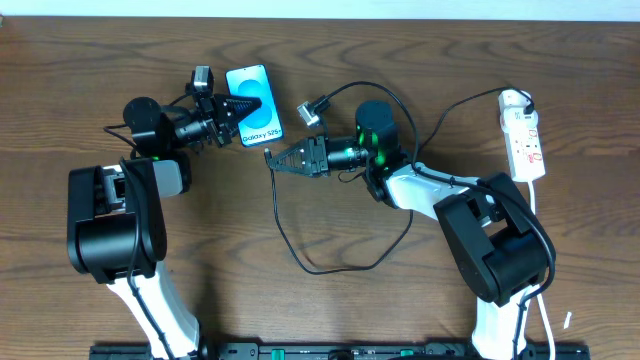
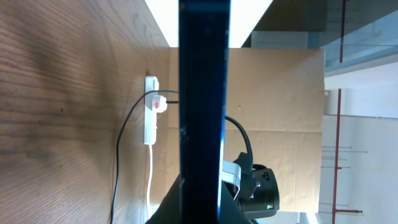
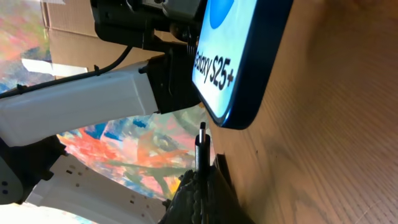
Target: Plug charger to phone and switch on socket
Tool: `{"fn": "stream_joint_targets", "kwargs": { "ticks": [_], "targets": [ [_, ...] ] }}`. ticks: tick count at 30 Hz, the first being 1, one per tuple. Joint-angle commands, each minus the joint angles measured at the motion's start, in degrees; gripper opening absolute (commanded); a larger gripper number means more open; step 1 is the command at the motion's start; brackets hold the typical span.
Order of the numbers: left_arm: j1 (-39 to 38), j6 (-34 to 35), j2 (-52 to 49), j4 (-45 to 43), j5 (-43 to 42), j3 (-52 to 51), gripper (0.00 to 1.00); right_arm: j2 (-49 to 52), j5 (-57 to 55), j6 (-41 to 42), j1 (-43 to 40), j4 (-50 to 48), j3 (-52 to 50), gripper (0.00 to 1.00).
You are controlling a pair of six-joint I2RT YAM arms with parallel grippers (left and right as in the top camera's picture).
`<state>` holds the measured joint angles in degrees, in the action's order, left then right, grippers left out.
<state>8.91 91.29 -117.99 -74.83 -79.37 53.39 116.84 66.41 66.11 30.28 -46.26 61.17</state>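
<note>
Upper left of the overhead view, the left gripper (image 1: 232, 110) is pinched on the phone (image 1: 250, 80), its black fingers clamped across the middle of the light blue screen. The phone sits at a slant, lettered end toward the centre of the table (image 1: 330, 320). From the left wrist camera, the phone shows edge-on, a dark blue bar running straight up the middle of the frame between the fingers. Over in the centre of the overhead view, the right gripper (image 1: 278, 160) points left toward the phone, jaws pressed together on the tip of the charger (image 1: 340, 271). The thin black cable drops from that grip toward the bottom of the frame, loops round and climbs back up by the right arm. On the right wrist camera, the small connector (image 3: 202, 140) stands up out of the fingers in the lower middle of the frame, just below the phone's lower edge. It sits near the edge, with a sliver of gap showing between the two. At the far right edge of the overhead view, the white socket (image 1: 524, 135) lies lengthwise, well apart from both grippers, red marks on its face and a black cable plugged in at its upper end.
</note>
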Motion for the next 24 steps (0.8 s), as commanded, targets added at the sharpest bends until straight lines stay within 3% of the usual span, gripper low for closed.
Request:
{"fn": "stream_joint_targets", "kwargs": {
  "ticks": [1,24],
  "targets": [
    [0.07,-1.20,0.72,-0.74,-0.13,0.83,0.08,0.48,-1.22,-1.49,-0.33,0.02,0.90,0.01],
    [0.02,-1.25,0.72,-0.76,-0.09,0.83,0.07,0.50,-3.28,-1.90,-0.20,0.00,0.90,0.01]
  ]
}}
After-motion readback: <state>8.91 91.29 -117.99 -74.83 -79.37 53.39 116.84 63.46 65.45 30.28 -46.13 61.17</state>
